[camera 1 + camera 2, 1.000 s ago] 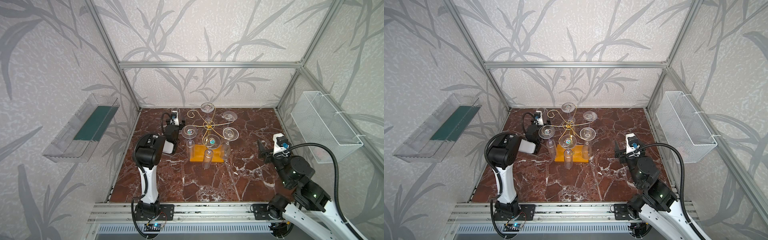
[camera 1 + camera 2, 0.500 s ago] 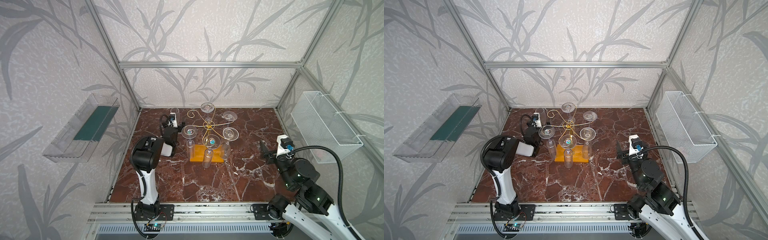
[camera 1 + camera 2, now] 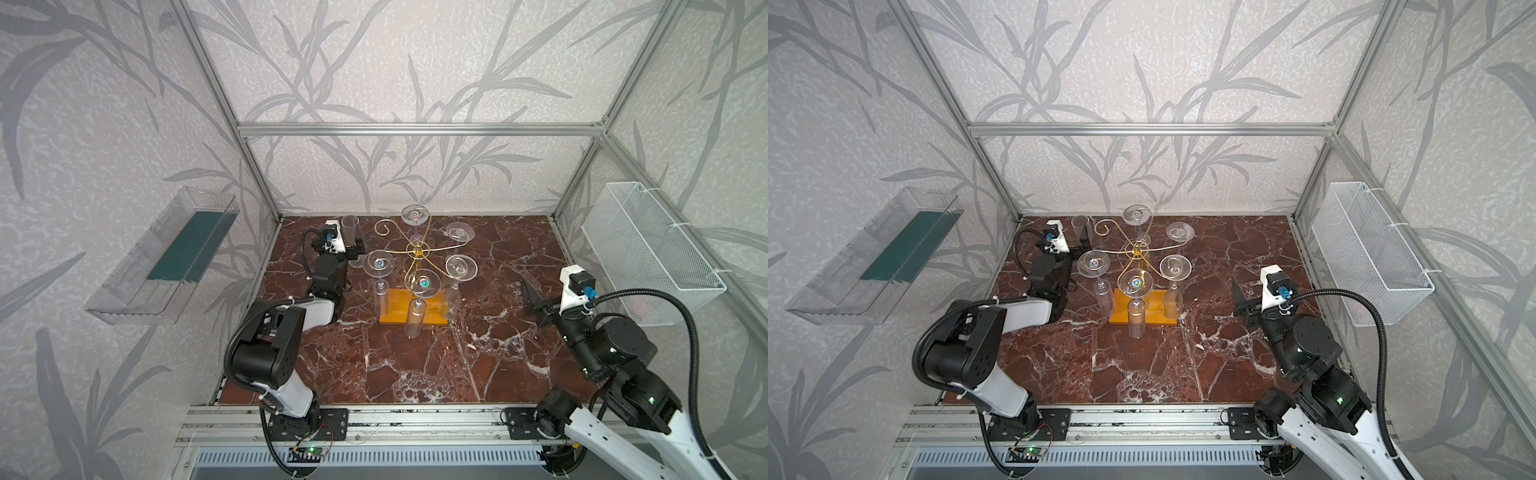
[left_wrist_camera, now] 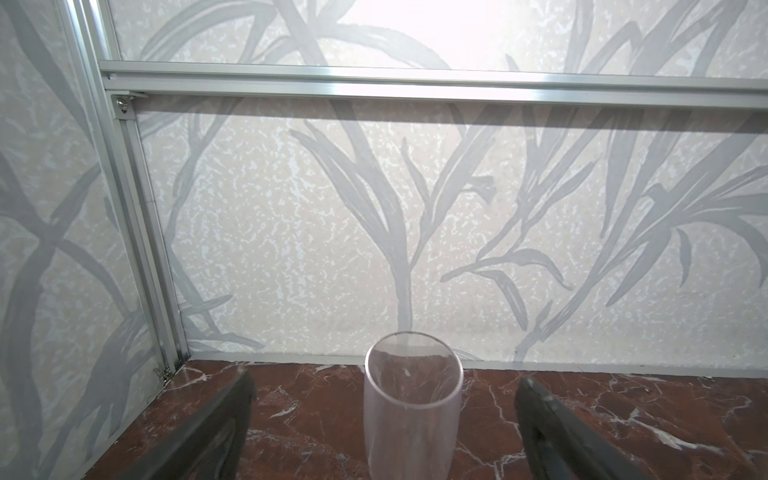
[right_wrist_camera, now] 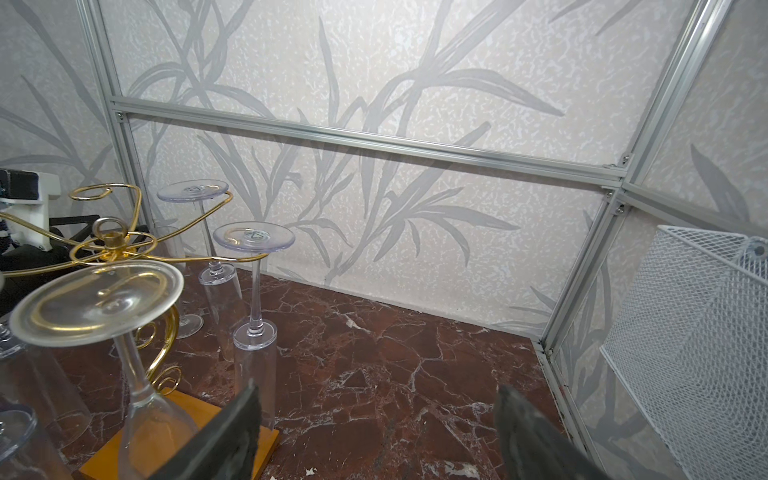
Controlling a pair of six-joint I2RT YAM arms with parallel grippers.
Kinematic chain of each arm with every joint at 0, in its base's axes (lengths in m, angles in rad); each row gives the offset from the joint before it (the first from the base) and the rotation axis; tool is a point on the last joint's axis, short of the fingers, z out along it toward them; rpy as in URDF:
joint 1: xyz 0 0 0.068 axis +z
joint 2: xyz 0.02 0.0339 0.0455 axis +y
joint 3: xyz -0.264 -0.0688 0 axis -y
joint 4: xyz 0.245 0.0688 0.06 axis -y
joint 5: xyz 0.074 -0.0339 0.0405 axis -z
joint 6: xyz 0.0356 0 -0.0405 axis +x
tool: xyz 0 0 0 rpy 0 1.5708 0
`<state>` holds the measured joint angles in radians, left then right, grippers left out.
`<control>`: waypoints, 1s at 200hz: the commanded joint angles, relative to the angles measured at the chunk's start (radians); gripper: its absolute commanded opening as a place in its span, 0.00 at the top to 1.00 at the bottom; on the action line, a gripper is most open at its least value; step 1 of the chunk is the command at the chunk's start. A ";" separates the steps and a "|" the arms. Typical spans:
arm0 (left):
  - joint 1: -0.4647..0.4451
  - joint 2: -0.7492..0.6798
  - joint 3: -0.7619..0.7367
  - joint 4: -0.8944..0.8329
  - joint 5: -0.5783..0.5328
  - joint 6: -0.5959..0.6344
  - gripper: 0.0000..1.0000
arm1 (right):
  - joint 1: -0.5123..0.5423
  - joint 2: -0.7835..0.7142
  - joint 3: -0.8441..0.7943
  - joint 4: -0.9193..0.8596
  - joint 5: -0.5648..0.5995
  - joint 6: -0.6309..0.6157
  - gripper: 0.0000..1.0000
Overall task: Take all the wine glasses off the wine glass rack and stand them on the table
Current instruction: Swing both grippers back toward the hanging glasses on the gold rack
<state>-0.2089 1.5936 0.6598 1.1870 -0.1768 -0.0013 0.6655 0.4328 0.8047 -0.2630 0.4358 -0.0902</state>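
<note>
Now my left gripper [image 4: 385,381] is wide open. The glass [image 4: 412,415] stands upright between its fingers [image 4: 224,415] and touches neither. It is on the floor [image 3: 415,374] by the back wall [image 4: 291,249], just left of the rack [image 3: 392,309]. My right gripper [image 5: 378,391] is open and empty, off to the rack's right.

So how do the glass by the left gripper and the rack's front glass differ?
The standing glass rests upright on the table by the left gripper; the front glass hangs upside down from the rack. Open fingers flank the standing glass; none touch the front glass. Both are clear.
</note>
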 commanded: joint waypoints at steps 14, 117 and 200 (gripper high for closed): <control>-0.005 -0.240 -0.041 -0.208 -0.041 -0.068 0.01 | -0.002 0.046 0.109 -0.050 -0.084 0.019 0.14; -0.001 -0.888 0.192 -1.336 0.104 -0.512 0.01 | -0.003 0.102 0.219 -0.197 -0.242 0.250 0.14; -0.001 -0.985 0.292 -1.583 0.593 -0.967 0.10 | -0.003 0.194 0.271 -0.252 -0.322 0.276 0.15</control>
<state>-0.2089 0.6247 0.9813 -0.3481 0.1928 -0.7322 0.6655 0.5976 1.0378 -0.4911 0.1543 0.1734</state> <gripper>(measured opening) 0.927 0.855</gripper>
